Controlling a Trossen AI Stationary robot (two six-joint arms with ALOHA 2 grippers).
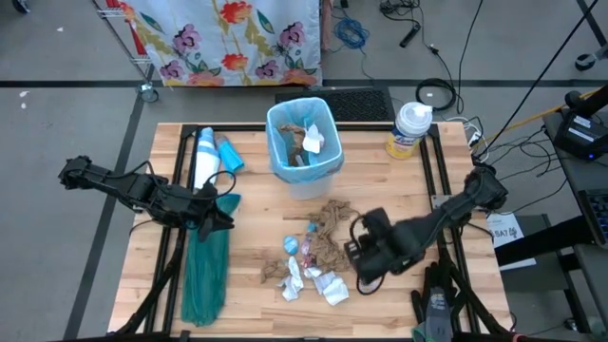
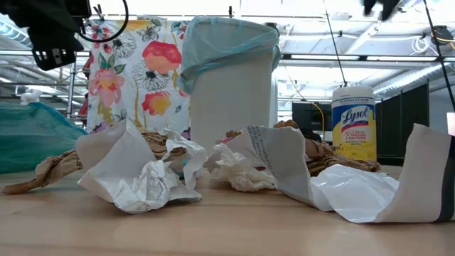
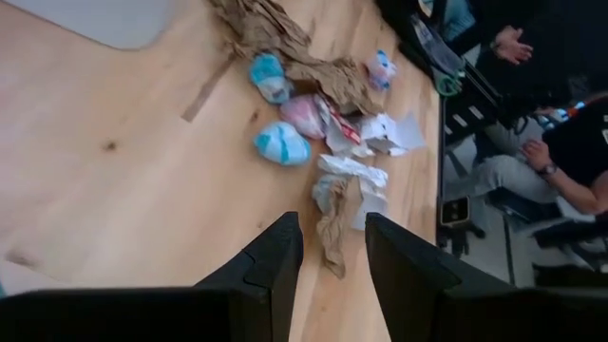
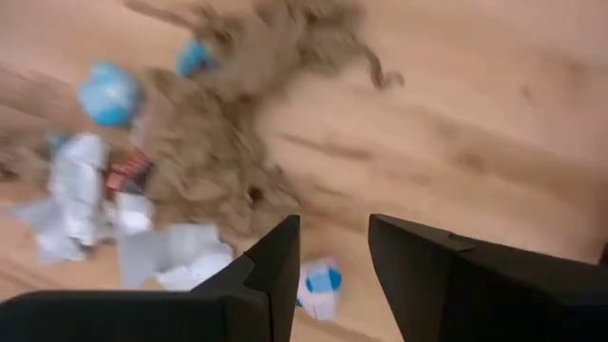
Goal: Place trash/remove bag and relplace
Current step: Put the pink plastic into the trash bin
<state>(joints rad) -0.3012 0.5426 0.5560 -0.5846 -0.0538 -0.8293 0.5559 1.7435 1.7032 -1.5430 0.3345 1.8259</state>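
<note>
Wooden surface point(image 1: 256, 218) carries a white bin point(image 1: 304, 142) at upper centre of the high view. The bag point(image 1: 328, 142), pale blue, lines the bin with its edge folded over the rim; crumpled brown and white paper lies inside it. In the low view the bin point(image 2: 231, 92) stands upright behind the litter, with the bag point(image 2: 227, 39) gathered around its top.

The trash point(image 1: 313, 252) lies loose on the surface at lower centre of the high view: crumpled brown paper, white scraps, small blue and pink bits. It is spread between the two arms, nearer the right one.

Right gripper point(image 1: 366, 255) is at lower centre-right, just beside the right edge of the trash. The right wrist view shows its fingers point(image 4: 271, 271) parted with nothing between them, above brown paper and white scraps.

Left gripper point(image 1: 220, 214) is at centre-left, well apart from the trash. The left wrist view shows its fingers point(image 3: 275, 271) parted and empty. A dark teal bag point(image 1: 206, 271) lies along the left side of the surface, below this gripper. A wipes canister point(image 1: 410, 130) stands at upper right, near the bin.
</note>
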